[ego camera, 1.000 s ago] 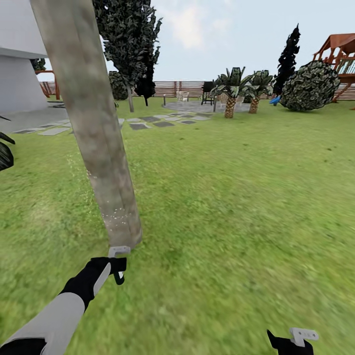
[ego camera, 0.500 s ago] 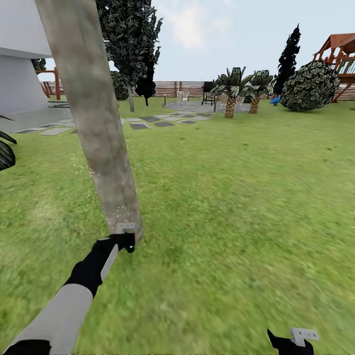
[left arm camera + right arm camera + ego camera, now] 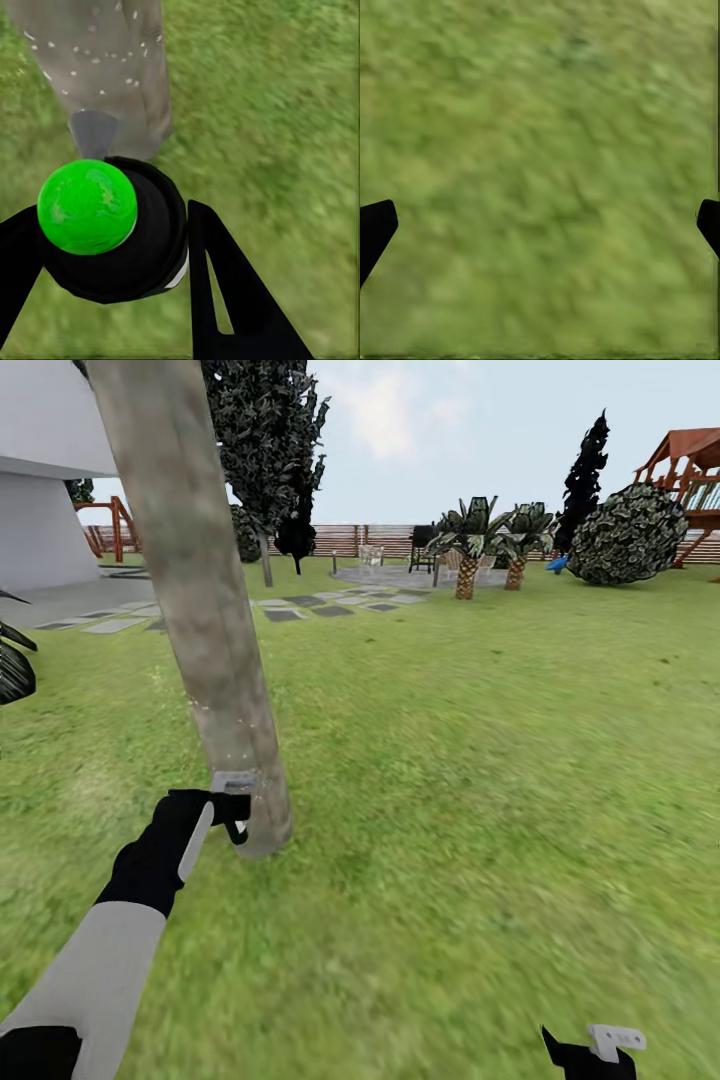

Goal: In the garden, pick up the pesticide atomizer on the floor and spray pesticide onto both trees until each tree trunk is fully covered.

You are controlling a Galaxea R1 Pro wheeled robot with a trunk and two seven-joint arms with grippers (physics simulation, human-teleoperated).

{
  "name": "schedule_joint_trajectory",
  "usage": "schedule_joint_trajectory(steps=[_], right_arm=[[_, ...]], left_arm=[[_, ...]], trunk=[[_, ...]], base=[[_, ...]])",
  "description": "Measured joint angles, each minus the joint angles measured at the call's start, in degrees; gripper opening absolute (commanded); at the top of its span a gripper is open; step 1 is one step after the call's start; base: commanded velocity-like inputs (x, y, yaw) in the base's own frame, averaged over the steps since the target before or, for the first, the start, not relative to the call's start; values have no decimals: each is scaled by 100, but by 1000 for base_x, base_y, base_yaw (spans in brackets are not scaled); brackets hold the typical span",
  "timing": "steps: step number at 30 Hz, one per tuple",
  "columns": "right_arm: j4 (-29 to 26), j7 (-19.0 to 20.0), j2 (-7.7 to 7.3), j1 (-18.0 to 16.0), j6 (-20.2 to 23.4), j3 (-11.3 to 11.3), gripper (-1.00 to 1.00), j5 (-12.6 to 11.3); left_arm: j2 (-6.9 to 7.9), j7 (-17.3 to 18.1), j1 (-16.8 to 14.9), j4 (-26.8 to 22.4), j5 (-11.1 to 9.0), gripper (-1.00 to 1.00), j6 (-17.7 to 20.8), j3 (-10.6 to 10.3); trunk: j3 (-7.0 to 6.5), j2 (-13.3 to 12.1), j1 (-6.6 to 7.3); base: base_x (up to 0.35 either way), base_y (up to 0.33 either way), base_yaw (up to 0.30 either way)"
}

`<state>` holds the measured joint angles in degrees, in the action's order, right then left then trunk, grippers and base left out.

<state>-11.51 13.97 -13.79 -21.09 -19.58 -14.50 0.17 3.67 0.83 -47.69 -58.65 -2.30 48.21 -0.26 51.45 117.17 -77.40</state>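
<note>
Gripping the pesticide atomizer (image 3: 112,232) between its fingers, the left gripper (image 3: 232,812) points the nozzle at the base of the leaning tree trunk (image 3: 205,610), left of frame centre; white flecks dot the bark. The right gripper (image 3: 590,1050), lower right, hangs spread over grass (image 3: 547,165).

The pesticide atomizer (image 3: 112,232), dark and rounded with a bright green end, sits clamped between the left gripper's fingers (image 3: 225,292), its grey nozzle just beside the speckled, leaning tree trunk (image 3: 205,610) at near left.
</note>
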Motion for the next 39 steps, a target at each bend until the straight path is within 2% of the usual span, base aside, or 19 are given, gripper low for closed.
schedule_joint_trajectory(steps=[7, 10, 12, 14, 18, 19, 21, 24, 26, 31, 33, 37, 39], right_arm=[[0, 0, 0, 0, 3, 0, 100, 0], [0, 0, -1, 0, 4, 0, 100, 0], [0, 0, -1, 0, 4, 0, 100, 0], [0, 0, 0, 0, 3, 0, 100, 0], [0, 0, 0, 0, 6, 0, 100, 0], [0, 0, 1, 0, 5, 0, 100, 0], [0, 0, 2, 0, 6, 0, 100, 0], [0, 0, 0, 0, 6, 0, 100, 0], [0, 0, 1, 0, 6, 0, 100, 0], [0, 0, 0, 0, 6, 0, 100, 0], [0, 0, 1, 0, 6, 0, 100, 0], [0, 0, 1, 0, 6, 0, 100, 0], [0, 0, 7, 0, 6, 0, 100, 1]], left_arm=[[8, -35, -131, -56, 26, -100, 8, 12], [-28, -56, -498, -50, 0, -100, 37, 16], [-49, -61, -694, -38, 14, -100, 243, 17], [40, -82, -792, -9, 56, -100, 488, 53], [590, -23, -820, 2, 16, -100, 605, 260], [625, -16, -820, -2, -25, -100, 618, 261], [587, -11, -823, -45, -74, -100, 627, 250], [239, -10, -1038, -73, -112, -100, 745, 222], [129, -10, -1205, -75, -77, -100, 863, 215], [151, -10, -1904, -29, -52, -100, 992, 232], [125, -10, -2083, -18, -66, -100, 1012, 216], [125, -5, -2037, -34, -69, -100, 1017, 216], [133, -2, -1643, 17, -81, -100, 986, 225]], trunk=[[0, 0, 0], [-1, 0, 0], [0, 0, 0], [0, 0, 0], [0, 0, 0], [0, 0, 0], [0, 0, 0], [0, 0, 0], [-1, 0, 0], [-1, 1, 1], [0, 0, 0], [0, 0, 0], [1, -1, -1]], base=[[-130, 0, 0], [-5, 0, 0], [-1, 0, 0], [0, 0, 0], [0, 0, 0], [0, 0, 0], [0, 0, 0], [0, 0, 0], [0, 0, 0], [0, 0, 0], [0, 0, 0], [0, 0, 0], [0, 0, 0]])
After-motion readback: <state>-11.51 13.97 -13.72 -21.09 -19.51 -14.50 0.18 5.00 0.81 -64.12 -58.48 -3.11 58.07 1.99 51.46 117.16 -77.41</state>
